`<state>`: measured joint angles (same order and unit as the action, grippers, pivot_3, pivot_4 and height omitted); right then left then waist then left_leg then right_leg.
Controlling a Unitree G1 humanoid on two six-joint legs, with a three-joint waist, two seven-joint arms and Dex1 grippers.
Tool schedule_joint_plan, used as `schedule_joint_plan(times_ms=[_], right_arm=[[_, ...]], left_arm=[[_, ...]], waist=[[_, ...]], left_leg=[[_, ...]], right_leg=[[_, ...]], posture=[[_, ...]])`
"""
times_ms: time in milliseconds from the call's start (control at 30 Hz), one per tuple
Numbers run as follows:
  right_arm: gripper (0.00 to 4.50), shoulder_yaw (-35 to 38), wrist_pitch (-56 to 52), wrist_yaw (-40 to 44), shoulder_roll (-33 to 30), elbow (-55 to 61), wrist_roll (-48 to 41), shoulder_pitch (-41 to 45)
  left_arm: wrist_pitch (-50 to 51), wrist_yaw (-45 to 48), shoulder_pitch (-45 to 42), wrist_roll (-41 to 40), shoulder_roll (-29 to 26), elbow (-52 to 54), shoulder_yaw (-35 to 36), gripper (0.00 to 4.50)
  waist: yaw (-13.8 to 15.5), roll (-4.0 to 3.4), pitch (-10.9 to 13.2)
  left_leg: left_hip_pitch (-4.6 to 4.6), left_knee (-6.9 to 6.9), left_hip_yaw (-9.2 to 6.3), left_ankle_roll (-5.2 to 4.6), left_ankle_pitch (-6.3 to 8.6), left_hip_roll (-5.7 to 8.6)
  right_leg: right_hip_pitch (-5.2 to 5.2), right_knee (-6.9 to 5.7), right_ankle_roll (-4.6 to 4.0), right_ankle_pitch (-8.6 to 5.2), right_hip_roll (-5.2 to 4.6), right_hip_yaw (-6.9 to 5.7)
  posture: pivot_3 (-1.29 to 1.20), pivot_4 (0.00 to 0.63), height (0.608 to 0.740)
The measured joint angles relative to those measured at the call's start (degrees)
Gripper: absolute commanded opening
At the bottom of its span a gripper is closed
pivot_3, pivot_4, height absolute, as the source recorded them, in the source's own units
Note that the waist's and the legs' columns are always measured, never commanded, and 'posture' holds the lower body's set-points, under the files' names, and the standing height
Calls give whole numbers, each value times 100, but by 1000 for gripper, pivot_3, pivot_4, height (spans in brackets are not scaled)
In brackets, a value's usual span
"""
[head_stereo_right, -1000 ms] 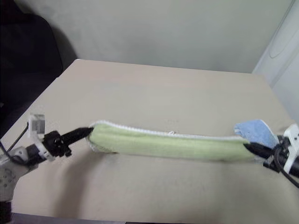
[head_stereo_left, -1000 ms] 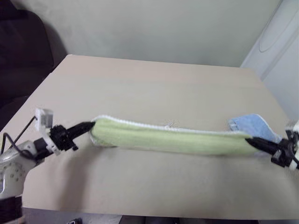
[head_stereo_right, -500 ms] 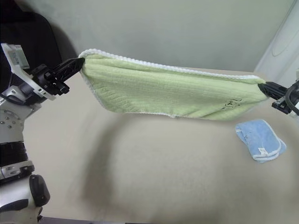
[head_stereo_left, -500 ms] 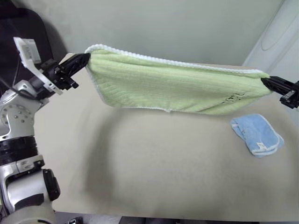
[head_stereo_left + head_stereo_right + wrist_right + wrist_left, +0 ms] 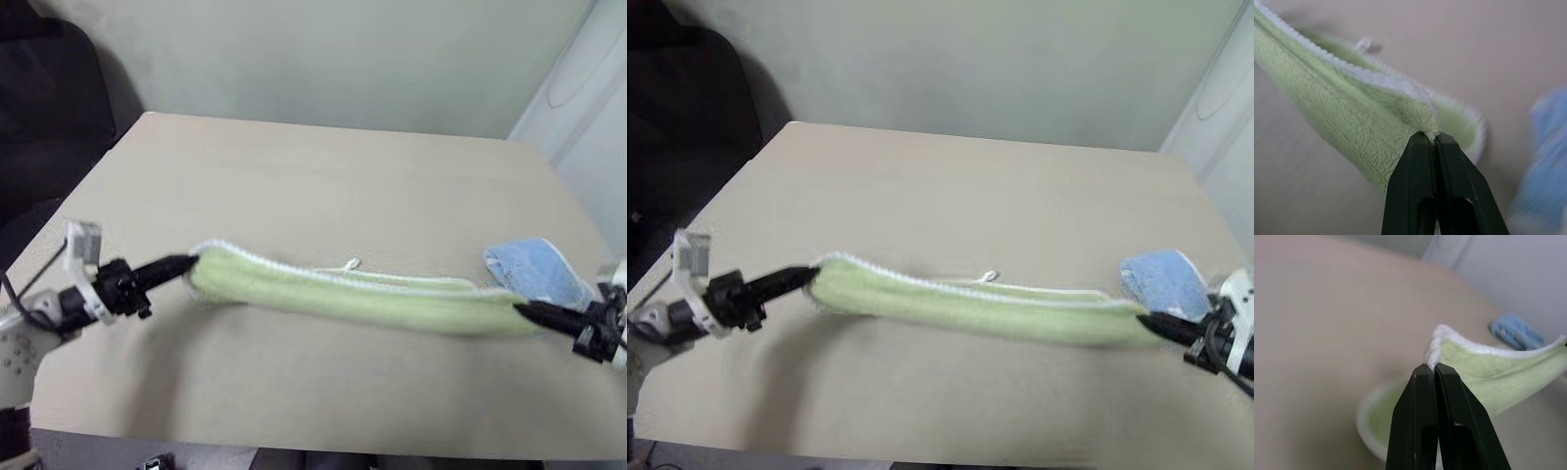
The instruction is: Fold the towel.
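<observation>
- Two grips in play: left gripper [image 5: 188, 263] and right gripper [image 5: 524, 310] each have their fingers pressed together on an end corner of the towel [image 5: 353, 296], pinching the white-edged hem, as both wrist views confirm.
- Towel position: stretched between the two grippers, low over the near half of the table [image 5: 323, 186], hanging smoothly from its taut top edge with the lower part trailing behind. Whether its underside rests on the tabletop I cannot tell. Loop tag [image 5: 350, 263] pokes out on the far side.
- Risk 1: the pinches are on the very edge of the cloth. A sharp pull apart could likely slip a corner out, dropping that end.
- Risk 2: the cloth is smooth and taut between the grippers, but its far edge trails behind. Laying it down like this could still give an uneven fold.
- Risk 3: blue cloth [image 5: 532, 271] lies just beside the right gripper; a sweep there could drag it or catch it under the towel.
- Versus half a second ago: towel was held high and spread like a hanging sheet; now both arms are down and it is low again.
- Versus one second ago: near match, same low stretched towel.
</observation>
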<state>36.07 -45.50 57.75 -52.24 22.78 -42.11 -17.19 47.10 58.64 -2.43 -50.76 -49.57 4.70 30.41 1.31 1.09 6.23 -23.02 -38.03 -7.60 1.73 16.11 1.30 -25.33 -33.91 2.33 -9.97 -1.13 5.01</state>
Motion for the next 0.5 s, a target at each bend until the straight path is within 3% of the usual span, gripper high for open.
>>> schedule_joint_plan(times_ms=[267, 500], right_arm=[[16, -160, -31, 14, 90, 320, -98, -373], [16, -379, 61, -79, 87, 181, 18, 17]], left_arm=[[2, 191, 1183, 359, -46, 314, -182, 0], [-43, 75, 989, 355, 69, 238, -170, 0]], waist=[[-20, 4, -6], [-14, 10, -14]], left_leg=[[-13, 0, -1, 0, 11, 0], [-12, 2, -2, 1, 13, 2]], right_leg=[[-18, -1, -3, -1, -1, 5], [-20, -11, -14, 6, -1, 5]], posture=[[0, 150, 740], [0, 150, 740]])
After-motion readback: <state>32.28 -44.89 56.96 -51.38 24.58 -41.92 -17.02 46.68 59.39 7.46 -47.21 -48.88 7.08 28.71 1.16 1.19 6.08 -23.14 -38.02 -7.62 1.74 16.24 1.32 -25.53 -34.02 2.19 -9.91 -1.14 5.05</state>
